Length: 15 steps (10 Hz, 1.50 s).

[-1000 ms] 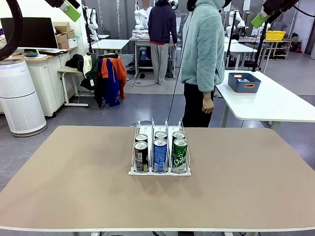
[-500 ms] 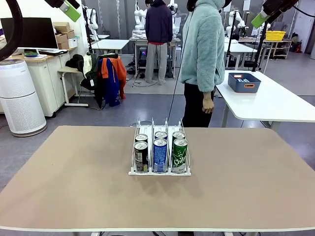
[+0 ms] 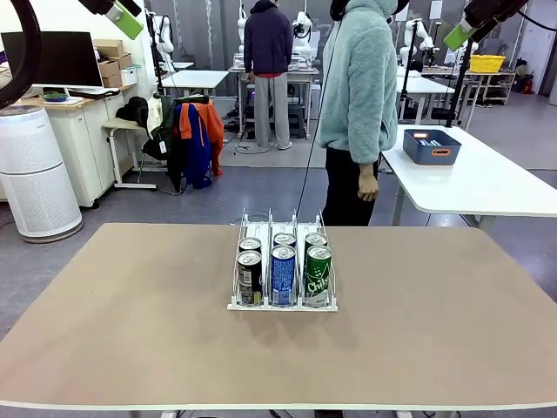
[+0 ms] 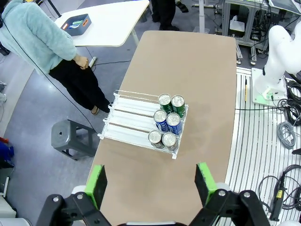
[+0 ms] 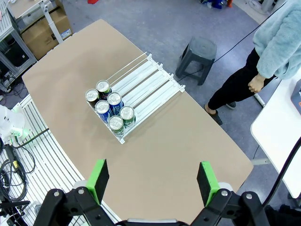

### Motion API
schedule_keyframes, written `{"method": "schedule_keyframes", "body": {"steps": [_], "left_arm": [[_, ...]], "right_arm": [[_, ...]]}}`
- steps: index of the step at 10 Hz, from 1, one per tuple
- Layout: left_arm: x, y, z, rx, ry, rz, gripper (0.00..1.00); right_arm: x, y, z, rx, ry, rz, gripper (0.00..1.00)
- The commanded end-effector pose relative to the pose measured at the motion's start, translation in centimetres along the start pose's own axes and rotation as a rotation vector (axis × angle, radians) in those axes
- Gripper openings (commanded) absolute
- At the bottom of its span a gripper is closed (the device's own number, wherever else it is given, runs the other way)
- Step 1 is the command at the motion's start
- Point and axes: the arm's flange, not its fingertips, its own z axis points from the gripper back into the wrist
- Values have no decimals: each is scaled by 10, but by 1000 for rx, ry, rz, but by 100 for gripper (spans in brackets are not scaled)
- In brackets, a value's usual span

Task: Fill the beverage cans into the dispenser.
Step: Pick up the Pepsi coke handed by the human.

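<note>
High above the table, left gripper and right gripper hang spread and empty. Six beverage cans crowd the six-o'clock end of the dispenser at table centre. A careless descent could clip its wire dividers and shove it askew.

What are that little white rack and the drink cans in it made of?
The rack looks like smooth white plastic lanes with thin wire dividers, probably metal. The even white surface and the slim pale rods suggest this, but the pictures leave it open. The cans look like thin aluminium, with bright silver tops and glossy printed sides in black, blue and green.
</note>
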Motion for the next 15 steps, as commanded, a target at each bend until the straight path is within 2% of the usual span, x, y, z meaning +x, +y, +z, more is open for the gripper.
{"method": "schedule_keyframes", "body": {"steps": [1,15], "left_arm": [[-1,0,1,-12,-13,4,100],[-1,0,1,-12,-13,4,100]], "right_arm": [[0,0,1,0,-2,-9,100],[0,0,1,0,-2,-9,100]]}}
